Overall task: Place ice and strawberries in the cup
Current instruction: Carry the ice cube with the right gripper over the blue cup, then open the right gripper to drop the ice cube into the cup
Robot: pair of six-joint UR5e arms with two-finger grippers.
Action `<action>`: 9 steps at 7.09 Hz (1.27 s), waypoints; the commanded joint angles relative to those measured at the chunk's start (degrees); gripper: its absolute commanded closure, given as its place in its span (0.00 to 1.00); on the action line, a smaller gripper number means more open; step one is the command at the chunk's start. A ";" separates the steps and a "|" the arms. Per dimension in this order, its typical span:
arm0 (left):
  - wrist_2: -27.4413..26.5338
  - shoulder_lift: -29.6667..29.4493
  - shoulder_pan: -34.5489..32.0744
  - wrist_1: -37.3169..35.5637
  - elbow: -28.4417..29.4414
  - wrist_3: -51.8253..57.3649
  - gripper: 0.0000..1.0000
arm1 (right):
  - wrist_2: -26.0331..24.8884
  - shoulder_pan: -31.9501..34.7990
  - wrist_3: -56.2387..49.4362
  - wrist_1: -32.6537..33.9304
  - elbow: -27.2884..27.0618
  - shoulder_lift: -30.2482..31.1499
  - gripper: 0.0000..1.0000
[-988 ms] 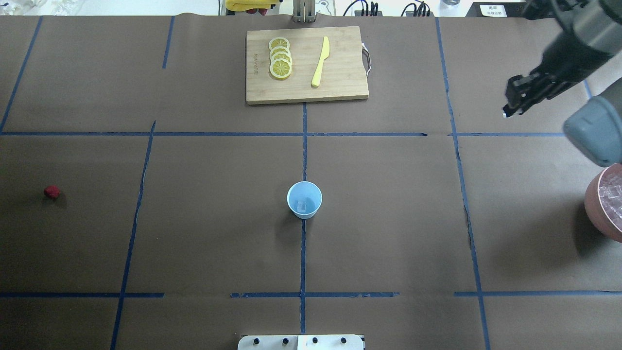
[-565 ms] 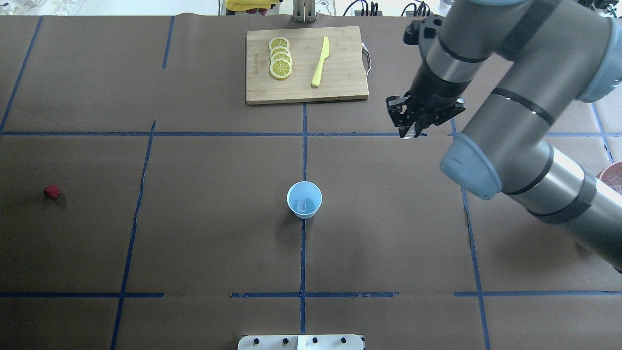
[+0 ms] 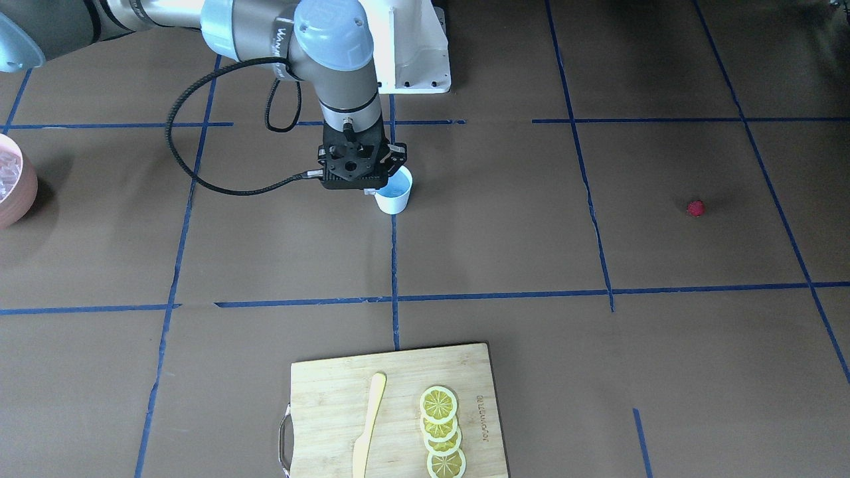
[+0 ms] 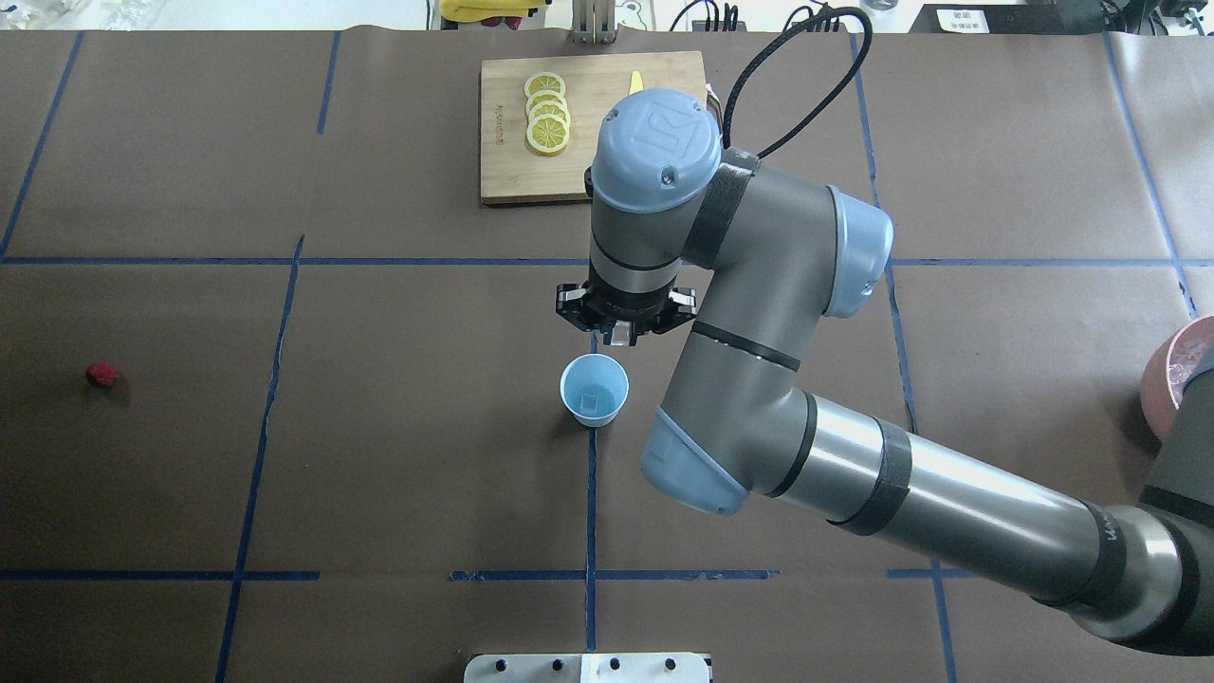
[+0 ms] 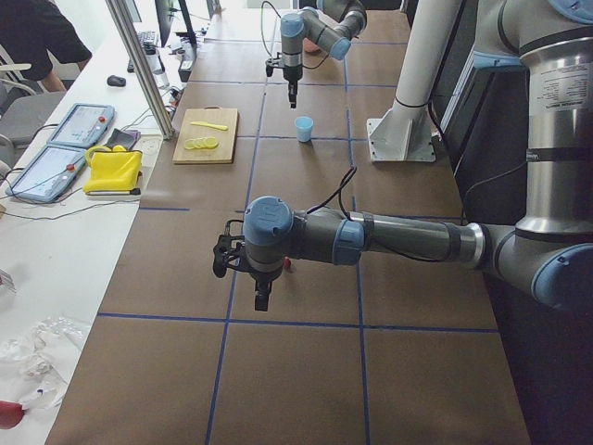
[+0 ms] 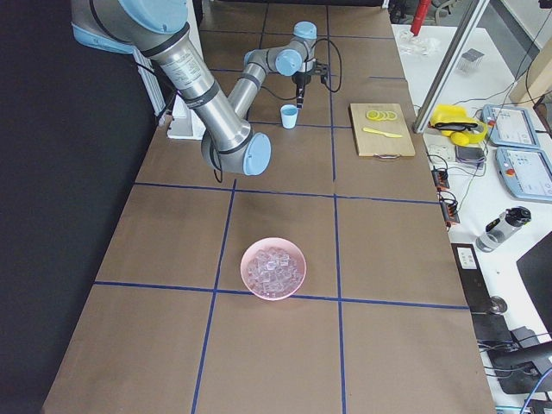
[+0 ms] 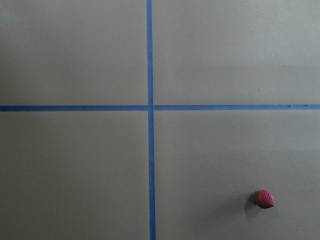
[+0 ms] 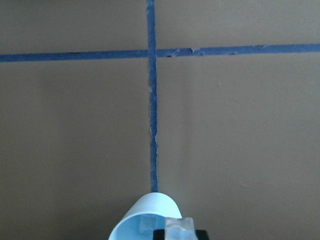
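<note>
Ice cube (image 8: 179,225) could miss the cup (image 4: 594,390)
Your right gripper (image 4: 620,334) pinches it above the cup's rim at the tabletop's centre, seemingly off-centre; released here, it may bounce out.

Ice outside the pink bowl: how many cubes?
2. One cube lies inside the cup; a second cube sits clamped in the right hand near the cup. The arm may hide more.

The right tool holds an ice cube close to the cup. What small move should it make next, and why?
Probably nudge the right tool until it is centred over the cup, before opening. In the wrist view the held ice cube hangs over the cup's rim, not its middle, so a drop now might miss.
</note>
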State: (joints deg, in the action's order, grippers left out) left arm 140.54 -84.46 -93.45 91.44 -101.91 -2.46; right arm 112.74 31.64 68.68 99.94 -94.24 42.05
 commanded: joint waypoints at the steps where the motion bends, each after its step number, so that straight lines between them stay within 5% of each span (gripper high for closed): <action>1: 0.00 0.00 -0.06 -0.04 0.04 0.00 0.00 | -0.51 -2.28 1.88 -0.36 0.82 -0.48 0.99; 4: 0.00 -0.09 0.03 -0.04 0.04 0.00 0.00 | -0.51 -4.04 1.98 -0.18 0.90 -0.48 0.94; 9: 0.00 -0.09 0.03 0.05 -0.48 -0.97 0.00 | -1.21 -3.95 1.98 -0.18 0.73 -0.48 0.37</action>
State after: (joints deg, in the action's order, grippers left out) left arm 140.54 -84.55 -93.43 91.55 -102.18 -3.41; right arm 111.68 27.69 70.67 99.76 -93.45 41.54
